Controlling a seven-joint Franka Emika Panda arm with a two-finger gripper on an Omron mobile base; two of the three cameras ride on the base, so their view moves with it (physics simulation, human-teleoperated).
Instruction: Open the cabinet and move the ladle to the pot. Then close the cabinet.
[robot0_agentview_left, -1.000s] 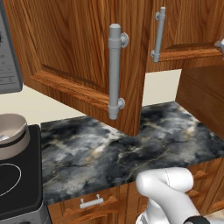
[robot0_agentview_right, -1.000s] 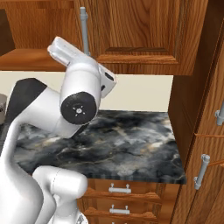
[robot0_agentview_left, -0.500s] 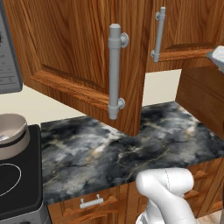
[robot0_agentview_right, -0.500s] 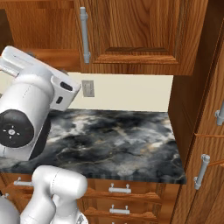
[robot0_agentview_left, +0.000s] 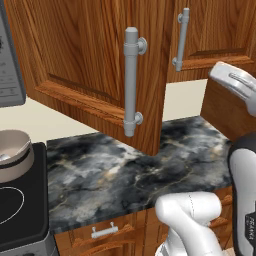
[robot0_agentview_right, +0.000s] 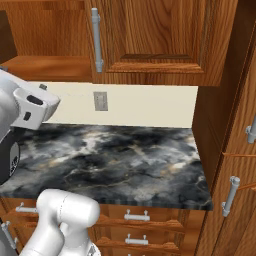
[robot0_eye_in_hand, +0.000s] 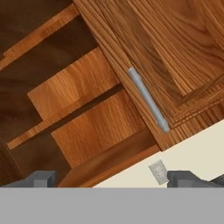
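The cabinet (robot0_agentview_left: 95, 55) hangs above the counter, its left door swung out toward me with the long grey handle (robot0_agentview_left: 131, 82) in front. Its right door (robot0_agentview_right: 150, 35) is shut. In the hand view the cabinet's dark inside with bare wooden shelves (robot0_eye_in_hand: 70, 87) lies ahead on the left, beside the shut door's handle (robot0_eye_in_hand: 148, 99). My gripper (robot0_eye_in_hand: 113, 181) is open and holds nothing; its fingertips (robot0_eye_in_hand: 41, 178) stand far apart, well short of the shelves. The pot (robot0_agentview_left: 12, 155) sits on the stove at the far left. The ladle is hidden.
A dark marbled counter (robot0_agentview_right: 125, 160) runs below the cabinet, with drawers (robot0_agentview_right: 135, 216) under it. A tall wooden cabinet (robot0_agentview_right: 235, 150) closes off the right side. A wall outlet (robot0_agentview_right: 101, 101) is on the cream backsplash. The black stove (robot0_agentview_left: 20, 210) lies at the left.
The arm has swung out of the middle of the right base view to its left edge, and a white link has come in at the right of the left base view. The gripper stays open.
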